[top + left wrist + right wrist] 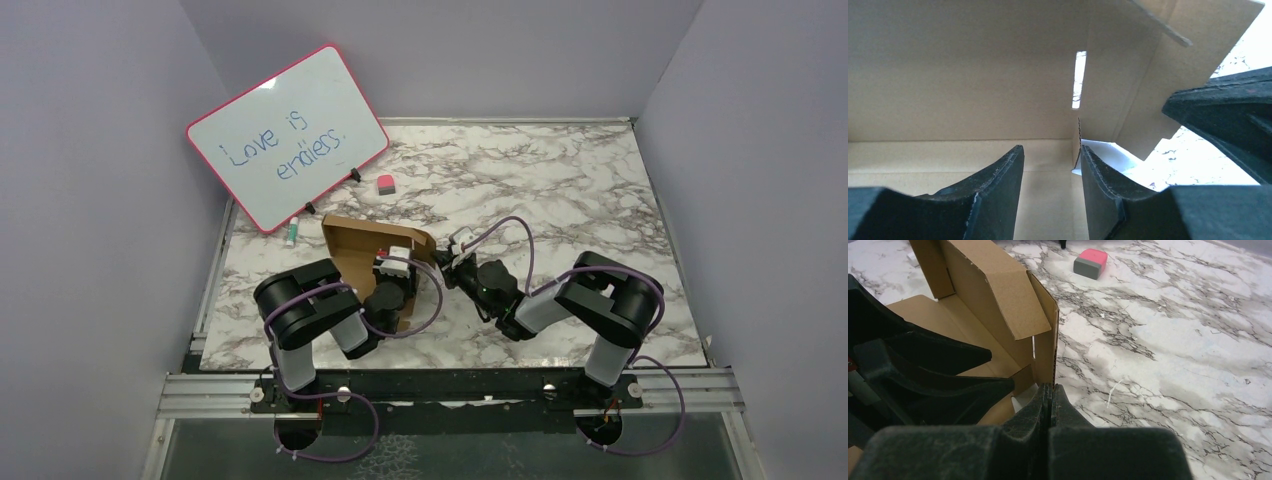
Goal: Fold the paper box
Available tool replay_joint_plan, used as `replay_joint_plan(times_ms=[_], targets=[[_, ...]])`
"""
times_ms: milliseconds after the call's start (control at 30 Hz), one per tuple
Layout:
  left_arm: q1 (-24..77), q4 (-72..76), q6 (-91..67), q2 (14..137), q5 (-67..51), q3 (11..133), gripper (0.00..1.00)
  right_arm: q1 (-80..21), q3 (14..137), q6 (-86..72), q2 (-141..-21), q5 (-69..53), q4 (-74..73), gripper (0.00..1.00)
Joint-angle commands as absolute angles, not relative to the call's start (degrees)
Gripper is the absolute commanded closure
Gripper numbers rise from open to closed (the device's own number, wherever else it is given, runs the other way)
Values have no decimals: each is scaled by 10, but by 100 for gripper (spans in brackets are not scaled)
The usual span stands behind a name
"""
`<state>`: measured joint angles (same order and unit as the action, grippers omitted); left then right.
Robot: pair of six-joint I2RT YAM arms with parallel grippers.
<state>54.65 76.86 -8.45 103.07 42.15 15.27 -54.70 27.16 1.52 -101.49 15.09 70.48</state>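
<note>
The paper box (350,245) is brown cardboard, partly folded, with raised walls, on the marble table left of centre. My left gripper (400,258) is open, with its fingers (998,190) inside the box over its floor (973,75), holding nothing. My right gripper (447,262) is shut on the lower edge of the box's right wall (1050,355), its jaws pressed together on the cardboard (1048,389). A side flap (993,290) stands folded inward behind that wall. The left gripper's fingers (923,370) show inside the box in the right wrist view.
A pink-rimmed whiteboard (285,135) leans at the back left. A pink and grey eraser (385,183) lies behind the box, also in the right wrist view (1090,262). A marker (291,233) lies by the whiteboard. Marble table (560,190) stretches to the right.
</note>
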Motion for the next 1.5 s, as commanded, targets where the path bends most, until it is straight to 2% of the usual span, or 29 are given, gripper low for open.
replay_joint_plan(times_ms=[0, 267, 633, 833, 1133, 1300, 1467], targets=[[534, 833, -155, 1048, 435, 121, 55, -551, 280, 3, -990, 126, 671, 99], [530, 976, -247, 1144, 447, 66, 71, -554, 286, -44, -963, 89, 629, 99], [530, 1026, -266, 1182, 431, 57, 72, -565, 307, -119, -969, 17, 613, 99], [530, 1025, -268, 1180, 402, 60, 71, -565, 313, -128, -974, 103, 620, 98], [530, 1025, -196, 1149, 339, 67, 55, -565, 332, -96, -1020, 166, 670, 99], [531, 1025, -153, 1154, 325, 79, 45, -565, 329, -79, -1033, 146, 675, 99], [531, 1025, -110, 1153, 328, 96, 40, -565, 332, -76, -1042, 124, 675, 99]])
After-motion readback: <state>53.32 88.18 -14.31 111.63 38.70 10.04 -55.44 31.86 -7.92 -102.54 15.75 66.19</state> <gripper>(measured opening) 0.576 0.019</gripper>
